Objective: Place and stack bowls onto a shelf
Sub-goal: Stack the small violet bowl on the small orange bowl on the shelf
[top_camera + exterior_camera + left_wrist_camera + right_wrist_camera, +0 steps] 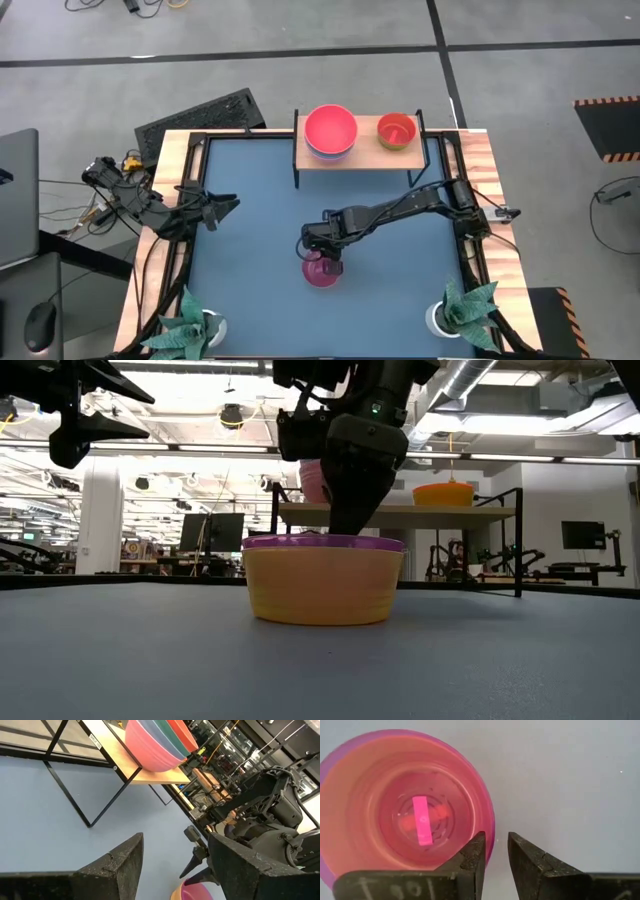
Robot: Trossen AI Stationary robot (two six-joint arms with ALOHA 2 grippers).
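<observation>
Two dark fingers of the right gripper (495, 857) straddle the rim of the magenta bowl (405, 805), one inside the wall and one outside, the jaws still slightly apart with a narrow gap showing, so the rim does not look clamped yet. The low view shows that this magenta bowl sits nested in a yellow bowl (320, 590) on the blue desk (260, 270), and that is where I see the main risk: a pinch on the inner rim alone could lift the magenta bowl out and leave the yellow one behind, or drag both and tip the pair. A thin, smooth plastic rim may also slip from such a small bite once the arm rises. Farther out, beyond the jaws, stands the shelf (372, 152), already carrying a stack of large bowls (330, 130) with pink on top and a small orange bowl (397, 130) beside it; a tilted carry could clip the board's edge or knock those. Well off to the side, the left gripper (222, 208) hangs above the desk with its jaws partly open, idle.
</observation>
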